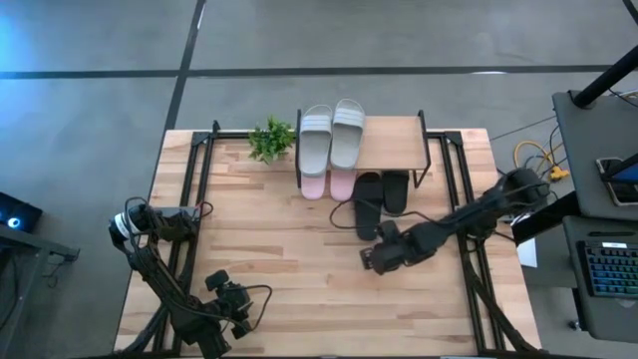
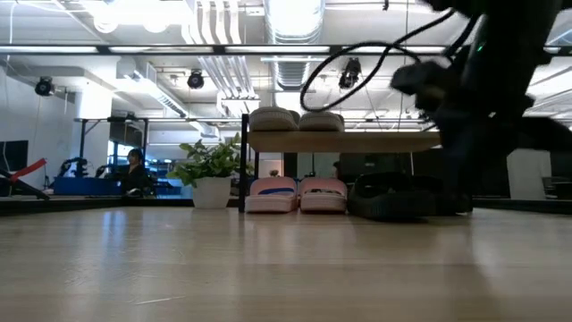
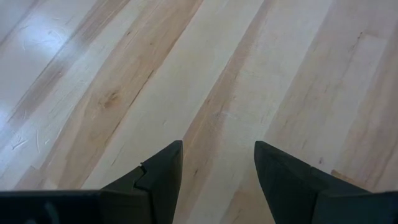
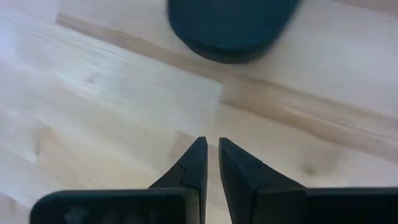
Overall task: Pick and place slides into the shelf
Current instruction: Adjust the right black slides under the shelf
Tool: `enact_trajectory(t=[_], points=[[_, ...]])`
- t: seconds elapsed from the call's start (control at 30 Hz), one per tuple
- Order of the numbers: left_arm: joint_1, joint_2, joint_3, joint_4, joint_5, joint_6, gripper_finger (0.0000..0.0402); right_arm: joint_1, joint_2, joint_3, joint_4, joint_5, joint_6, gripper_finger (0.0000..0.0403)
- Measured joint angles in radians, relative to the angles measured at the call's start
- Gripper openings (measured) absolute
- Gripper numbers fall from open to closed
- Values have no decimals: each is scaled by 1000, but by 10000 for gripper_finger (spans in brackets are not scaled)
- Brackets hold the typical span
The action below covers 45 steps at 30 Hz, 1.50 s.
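The shelf [image 1: 389, 140] stands at the table's far edge. Two grey-green slides [image 1: 332, 136] lie on its top board [image 2: 357, 141]. The pink pair [image 1: 327, 184] sits under it, with ends poking out toward the near side [image 2: 297, 194]. The black pair [image 1: 380, 197] lies on the table at the shelf's right half, one slide further out. My right gripper [image 1: 371, 257] hovers shut just near of the black slide's end [image 4: 230, 25] and touches nothing [image 4: 212, 152]. My left gripper [image 1: 237, 304] waits open over bare wood at the near left [image 3: 217, 165].
A small potted plant [image 1: 270, 140] stands left of the shelf at the far edge [image 2: 212, 174]. Black cables [image 1: 344, 214] trail over the table near the black slides. The table's middle and near left are bare wood [image 1: 279, 249]. A desk with a keyboard [image 1: 608, 269] stands beyond the right edge.
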Motion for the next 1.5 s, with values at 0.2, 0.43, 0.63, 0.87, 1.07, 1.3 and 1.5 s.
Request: enact_trajectory(t=[0.2, 0.43, 0.63, 0.87, 1.07, 1.3, 1.5], points=[[0, 0, 0, 0, 0, 0, 184, -42, 161, 46, 69, 9, -72, 33], [0, 0, 0, 14, 6, 0, 184, -108, 237, 132, -21, 127, -159, 34], [0, 0, 0, 17, 5, 1, 184, -229, 226, 139, -40, 213, -271, 34], [0, 0, 0, 18, 5, 0, 184, -402, 228, 120, 13, 245, -434, 34], [0, 0, 0, 19, 4, 0, 184, -468, 227, 143, 52, 232, -527, 34], [0, 0, 0, 31, 5, -1, 184, -369, 195, 181, -55, 184, -542, 34], [0, 0, -6, 31, 3, -1, 184, -214, 140, 155, -284, 188, -341, 34]])
